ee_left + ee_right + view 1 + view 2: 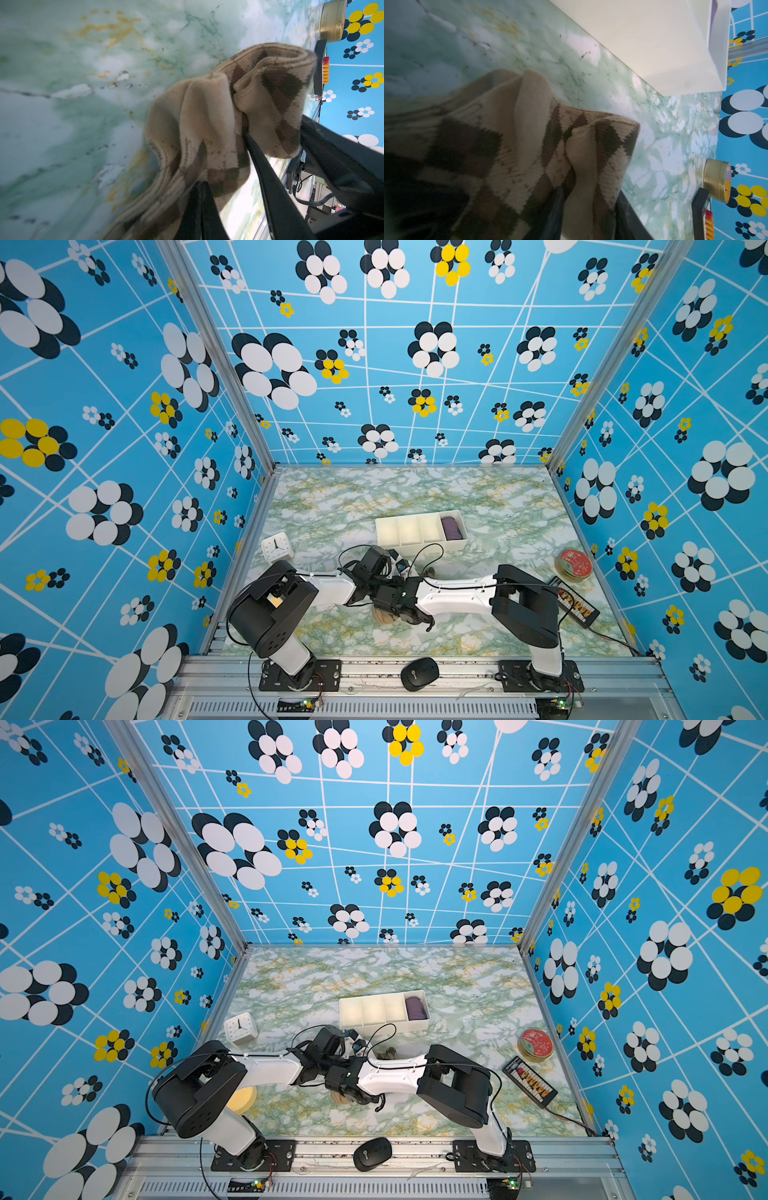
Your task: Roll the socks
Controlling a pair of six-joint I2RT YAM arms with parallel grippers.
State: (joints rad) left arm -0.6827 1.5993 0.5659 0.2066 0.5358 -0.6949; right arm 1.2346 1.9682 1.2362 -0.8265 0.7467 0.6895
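Socks (207, 124) on marbled tabletop (415, 493), floral walls (124, 406)

The socks (207, 128) are beige with brown argyle diamonds; the table (62, 124) is green-white marble-patterned.

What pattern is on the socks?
Beige socks with dark brown argyle diamonds; clearest in right wrist view.

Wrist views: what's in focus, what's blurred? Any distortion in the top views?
Left wrist view: tan knit socks with brown argyle diamonds sharp at the rolled fold, smeared nearest the lens; green marble-patterned tabletop soft. Right wrist view: socks crisp mid-frame, dark and blurred nearest the lens; white plastic tray bright, featureless. Both top views: sharp; blue flowered walls splay outward, wide-angle.
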